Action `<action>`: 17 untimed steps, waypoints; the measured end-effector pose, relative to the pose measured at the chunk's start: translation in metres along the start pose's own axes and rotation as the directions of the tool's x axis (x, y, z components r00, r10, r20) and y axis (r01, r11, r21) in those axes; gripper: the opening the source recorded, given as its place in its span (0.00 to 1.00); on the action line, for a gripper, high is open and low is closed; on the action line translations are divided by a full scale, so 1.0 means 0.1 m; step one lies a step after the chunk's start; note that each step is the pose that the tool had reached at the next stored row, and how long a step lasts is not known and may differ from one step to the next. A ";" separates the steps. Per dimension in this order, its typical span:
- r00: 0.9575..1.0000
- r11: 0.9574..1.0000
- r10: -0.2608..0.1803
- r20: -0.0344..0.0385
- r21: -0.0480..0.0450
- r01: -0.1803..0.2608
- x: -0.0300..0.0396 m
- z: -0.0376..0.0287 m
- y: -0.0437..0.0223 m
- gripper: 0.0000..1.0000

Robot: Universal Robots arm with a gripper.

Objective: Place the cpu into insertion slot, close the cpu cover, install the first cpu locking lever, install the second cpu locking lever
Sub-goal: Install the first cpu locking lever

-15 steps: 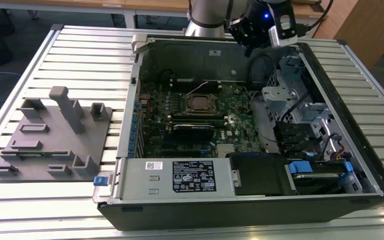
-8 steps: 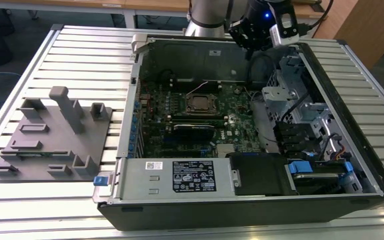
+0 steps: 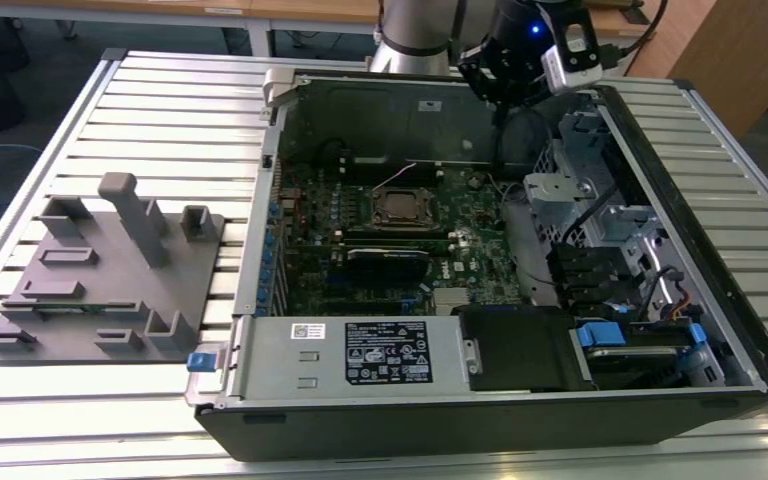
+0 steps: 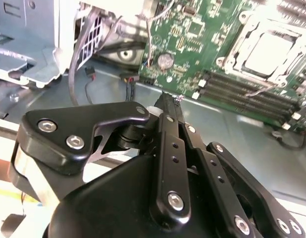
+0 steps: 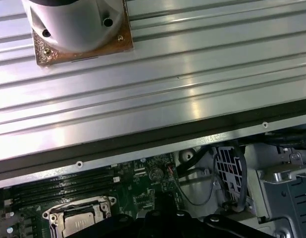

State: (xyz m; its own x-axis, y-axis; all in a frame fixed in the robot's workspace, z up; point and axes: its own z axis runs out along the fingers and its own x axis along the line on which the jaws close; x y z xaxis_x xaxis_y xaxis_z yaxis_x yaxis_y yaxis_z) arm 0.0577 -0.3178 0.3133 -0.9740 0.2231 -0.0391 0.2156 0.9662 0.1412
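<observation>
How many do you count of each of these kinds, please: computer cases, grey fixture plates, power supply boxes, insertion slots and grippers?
Computer case: 1
Grey fixture plate: 1
Power supply box: 1
Insertion slot: 1
Gripper: 1
Total: 5

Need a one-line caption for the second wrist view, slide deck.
Shut gripper poised above the open case; beyond it on the motherboard, the cpu cover frames the pale cpu.
</observation>
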 end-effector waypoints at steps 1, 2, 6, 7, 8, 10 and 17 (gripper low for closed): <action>1.000 1.000 -0.001 0.002 0.008 0.001 0.000 0.000 0.000 0.10; 1.000 1.000 -0.001 0.004 0.017 0.001 0.000 0.000 0.000 0.10; 1.000 0.999 -0.004 0.012 0.053 0.003 0.000 0.000 0.000 0.10; 1.000 0.998 -0.005 0.014 0.062 0.004 0.000 0.000 0.000 0.10; 1.000 0.997 -0.006 0.016 0.071 0.004 0.000 0.000 0.000 0.10; 1.000 0.996 -0.007 0.019 0.084 0.005 0.000 0.000 0.000 0.10; 1.000 0.997 -0.005 0.016 0.072 0.003 -0.010 -0.250 0.036 0.10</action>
State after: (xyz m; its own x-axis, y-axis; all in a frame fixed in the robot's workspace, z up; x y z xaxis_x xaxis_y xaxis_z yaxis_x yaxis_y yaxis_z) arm 0.0577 -0.3178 0.3385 -0.9737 0.2207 -0.0558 0.2167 0.9738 0.0692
